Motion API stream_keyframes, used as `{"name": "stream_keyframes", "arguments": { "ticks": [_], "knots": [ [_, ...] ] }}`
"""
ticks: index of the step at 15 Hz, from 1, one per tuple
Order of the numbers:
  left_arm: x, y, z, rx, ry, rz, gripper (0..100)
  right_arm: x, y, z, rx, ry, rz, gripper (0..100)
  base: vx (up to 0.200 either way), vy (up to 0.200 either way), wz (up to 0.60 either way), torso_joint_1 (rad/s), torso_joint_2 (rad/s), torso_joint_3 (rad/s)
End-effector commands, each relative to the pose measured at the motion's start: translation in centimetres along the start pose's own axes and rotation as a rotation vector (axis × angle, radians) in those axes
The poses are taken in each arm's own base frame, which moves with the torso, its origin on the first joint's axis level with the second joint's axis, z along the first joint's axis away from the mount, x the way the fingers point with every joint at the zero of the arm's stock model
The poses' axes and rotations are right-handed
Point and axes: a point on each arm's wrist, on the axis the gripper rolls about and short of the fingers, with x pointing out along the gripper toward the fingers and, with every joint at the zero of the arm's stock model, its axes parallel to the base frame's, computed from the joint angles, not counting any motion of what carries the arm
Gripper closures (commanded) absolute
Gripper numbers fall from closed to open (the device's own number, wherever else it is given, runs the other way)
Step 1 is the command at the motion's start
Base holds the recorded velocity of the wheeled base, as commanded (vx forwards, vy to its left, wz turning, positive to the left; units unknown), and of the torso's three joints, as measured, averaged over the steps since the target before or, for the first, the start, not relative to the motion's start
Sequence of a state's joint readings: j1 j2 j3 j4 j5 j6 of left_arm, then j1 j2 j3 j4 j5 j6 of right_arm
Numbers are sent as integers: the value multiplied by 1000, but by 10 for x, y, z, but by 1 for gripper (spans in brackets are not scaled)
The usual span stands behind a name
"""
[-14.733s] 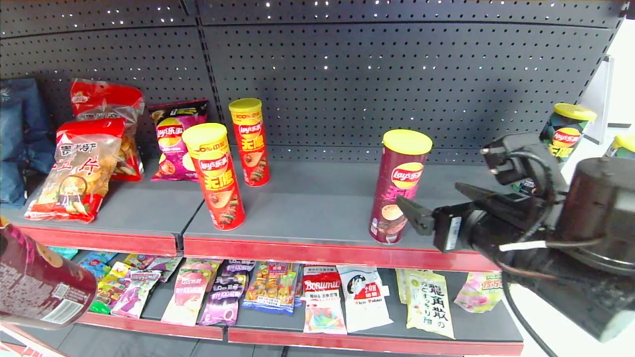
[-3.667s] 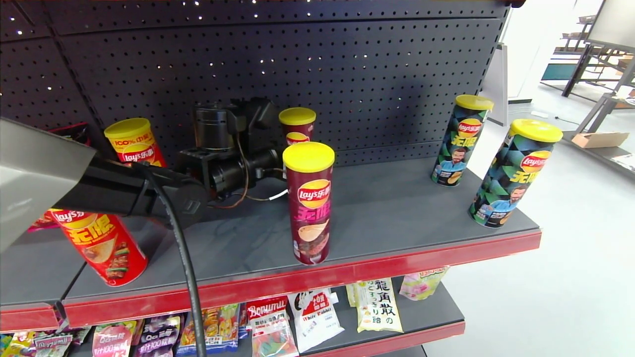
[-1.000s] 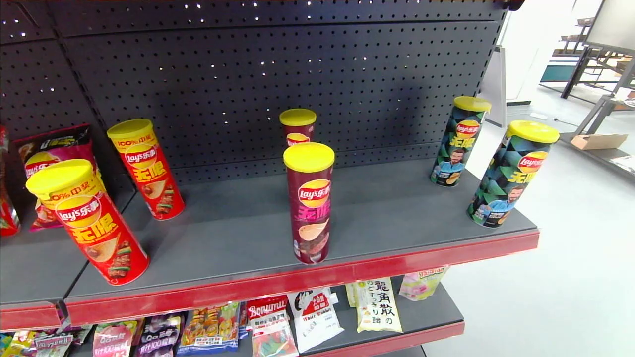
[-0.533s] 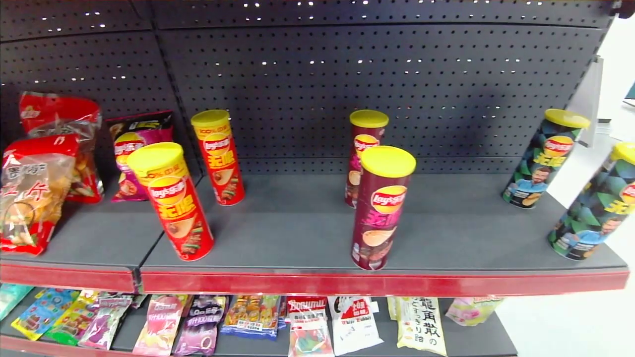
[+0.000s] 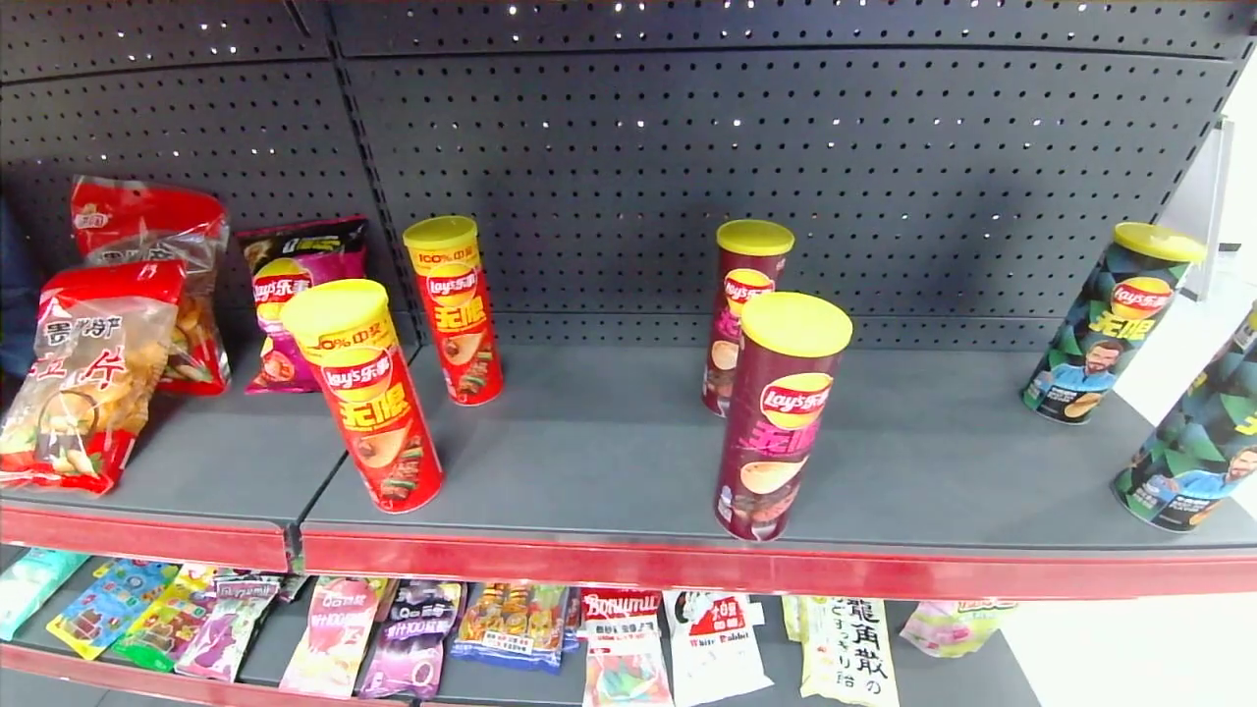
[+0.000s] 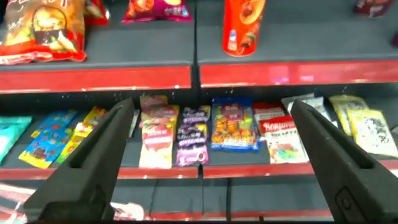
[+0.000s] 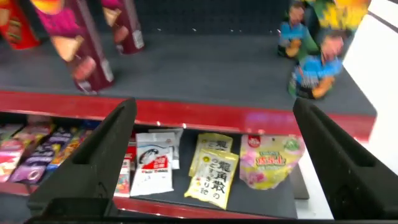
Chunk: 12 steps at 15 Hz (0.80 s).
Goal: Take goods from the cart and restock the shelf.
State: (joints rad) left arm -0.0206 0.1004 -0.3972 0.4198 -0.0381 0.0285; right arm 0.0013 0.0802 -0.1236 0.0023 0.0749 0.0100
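Toppling risk among tall cans on the shelf

Both sets of jaws are spread wide and hold nothing. Straight ahead of the left jaws, framed between their fingers (image 6: 93, 165), lie the candy packets (image 6: 186, 134) of the lower shelf. The front red can (image 6: 244, 28) stands farther off, at the lip of the upper shelf (image 5: 638, 568). Ahead of the right jaws, the front maroon can (image 7: 84, 50) stands toward one finger and the corner blue-green can (image 7: 320, 65) toward the other. Both are well apart from the jaws.

The cans are all tall and narrow. Each front can has a partner behind it: the rear red can (image 5: 457, 309), the rear maroon can (image 5: 743, 304) and the rear blue-green can (image 5: 1110, 319).

The likeliest failure is a sideswipe. Wide-spread jaws carried in toward the shelf with fresh stock could clip a front can and tip it over the red lip. They could also push it back into its partner.

The corner blue-green can is the most exposed, because it stands at the shelf's open end, where a nudge from the right jaws would probably send it to the floor.

A second risk is the lip itself, which an outstretched finger rising from the lower shelf's level could catch. A can set down tilted or released early would likely roll.
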Motion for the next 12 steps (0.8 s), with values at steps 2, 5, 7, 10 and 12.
{"name": "stream_keyframes", "arguments": {
  "ticks": [2, 5, 7, 10, 12],
  "knots": [
    [11, -1, -25, -32, -75, 27, 0, 63, 1, 73, -31, 221, 173, 0, 0, 0, 0, 0, 0, 0],
    [25, 1, -52, -39, -23, 140, 0, 100, 6, 71, -41, 378, 260, 0, 0, 0, 0, 0, 0, 0],
    [26, 1, -51, -31, -43, 122, 0, 115, 16, 71, -53, 423, 357, 0, 0, 0, 0, 0, 0, 0],
    [27, 0, -52, -11, -41, 96, 0, 138, 27, 65, -66, 524, 422, 0, 0, 0, 0, 0, 0, 0],
    [30, -1, -53, -2, -76, 30, 0, 155, 36, 59, -79, 586, 454, 0, 0, 0, 0, 0, 0, 0]
  ]
}}
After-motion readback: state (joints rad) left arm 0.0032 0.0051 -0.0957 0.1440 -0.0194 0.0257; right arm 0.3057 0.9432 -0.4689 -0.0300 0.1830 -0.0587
